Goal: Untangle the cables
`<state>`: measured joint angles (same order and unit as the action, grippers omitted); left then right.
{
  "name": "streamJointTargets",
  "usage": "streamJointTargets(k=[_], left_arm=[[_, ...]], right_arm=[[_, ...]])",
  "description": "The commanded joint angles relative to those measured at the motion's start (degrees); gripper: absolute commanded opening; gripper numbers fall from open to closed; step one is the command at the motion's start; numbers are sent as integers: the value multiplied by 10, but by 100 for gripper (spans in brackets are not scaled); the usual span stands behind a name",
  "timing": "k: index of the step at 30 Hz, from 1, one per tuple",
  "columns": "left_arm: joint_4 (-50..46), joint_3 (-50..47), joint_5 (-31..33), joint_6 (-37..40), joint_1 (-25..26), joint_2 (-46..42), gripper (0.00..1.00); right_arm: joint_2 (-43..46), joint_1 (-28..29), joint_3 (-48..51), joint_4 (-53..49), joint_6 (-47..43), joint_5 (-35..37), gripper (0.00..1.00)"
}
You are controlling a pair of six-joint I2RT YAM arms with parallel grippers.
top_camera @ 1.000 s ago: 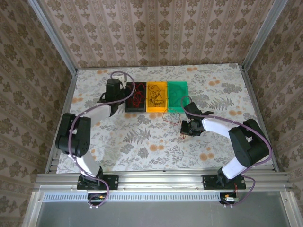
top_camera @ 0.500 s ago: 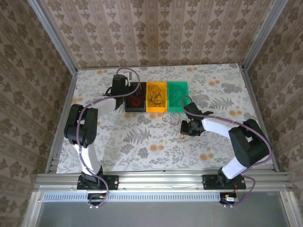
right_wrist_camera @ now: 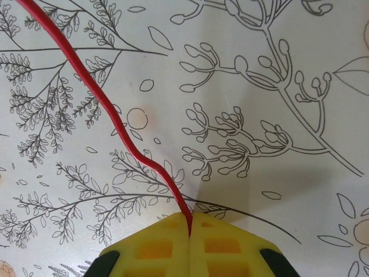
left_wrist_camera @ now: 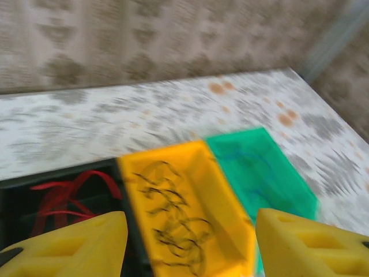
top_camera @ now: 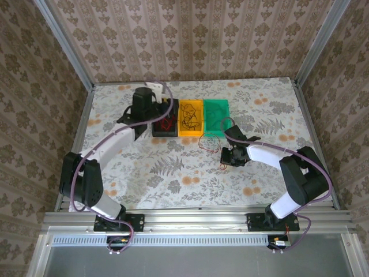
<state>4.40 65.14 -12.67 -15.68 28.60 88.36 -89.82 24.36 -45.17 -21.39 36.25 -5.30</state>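
Thin red cable (right_wrist_camera: 119, 125) (glossy); wavy, kinked

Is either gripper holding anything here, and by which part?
The right gripper pinches the red cable between its shut fingertips, partway along its length. The left gripper is open, holding nothing.

Left gripper (left_wrist_camera: 191, 231) spread wide; black cable (left_wrist_camera: 176, 234) in orange tray (left_wrist_camera: 223, 199).
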Motion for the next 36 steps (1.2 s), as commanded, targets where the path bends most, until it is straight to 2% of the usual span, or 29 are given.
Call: streamJointTargets(k=[1, 3, 7, 9, 14, 18, 23, 28, 31, 36], left_arm=[[-55, -24, -86, 83, 47, 15, 62], [-59, -24, -112, 83, 65, 31, 63], [-67, -15, -147, 98, 93, 68, 75], [-67, -10, -164, 104, 98, 90, 77], [-110, 28, -172, 116, 104, 145, 75], [-94, 36, -205, 124, 115, 176, 71], [-97, 75, -215, 129, 143, 226, 56], [-109, 90, -216, 138, 154, 252, 23], [-109, 78, -212, 143, 154, 245, 10], [-90, 42, -230, 144, 155, 217, 1]], right_arm=[[8, -4, 10, -4, 7, 13, 4], [10, -5, 10, -5, 6, 13, 3], [23, -5, 20, -1, 6, 14, 3], [31, -5, 25, 0, 6, 13, 3], [50, -8, 37, 3, 1, 12, 3], [58, -8, 46, 13, -3, 3, 3], [65, -11, 58, 44, -16, -32, 3], [97, -27, 91, 107, -13, -101, 1], [141, -39, 108, 138, -10, -135, 1], [180, -54, 134, 212, 12, -193, 2]])
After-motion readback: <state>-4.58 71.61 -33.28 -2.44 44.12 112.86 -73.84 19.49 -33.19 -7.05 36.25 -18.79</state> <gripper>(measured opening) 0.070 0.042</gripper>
